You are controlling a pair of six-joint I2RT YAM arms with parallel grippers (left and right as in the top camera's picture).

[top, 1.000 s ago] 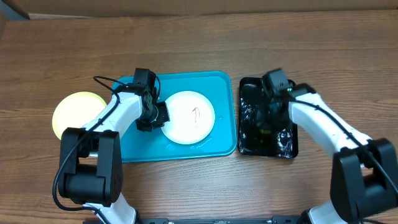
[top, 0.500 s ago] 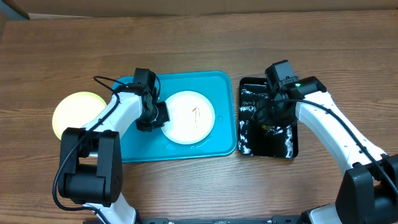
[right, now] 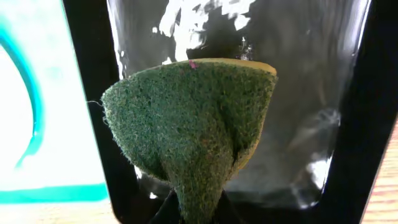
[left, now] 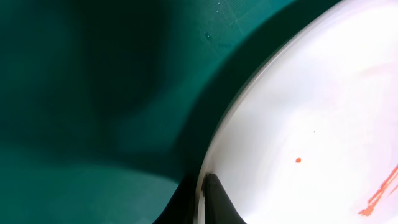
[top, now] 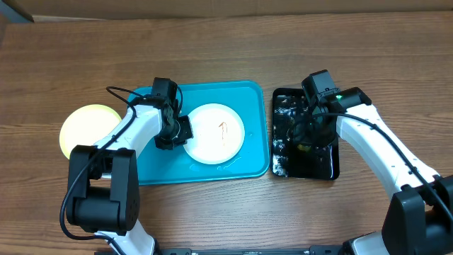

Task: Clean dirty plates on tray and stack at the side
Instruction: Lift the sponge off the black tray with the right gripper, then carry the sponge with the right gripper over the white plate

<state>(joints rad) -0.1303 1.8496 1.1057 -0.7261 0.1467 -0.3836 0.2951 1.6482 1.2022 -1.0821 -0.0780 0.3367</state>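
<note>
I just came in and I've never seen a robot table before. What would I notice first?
Probably the big turquoise tray in the middle, holding a white plate marked with a thin orange-red smear. To its right, the right jaws pinch a fuzzy green sponge over a shiny black tray. A pale yellow plate sits alone on the wooden table at the far left.

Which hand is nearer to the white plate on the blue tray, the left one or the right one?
Left. The left hand grips the white plate at its rim; the right hand holds a green sponge over the black tray, apart from the plate.
</note>
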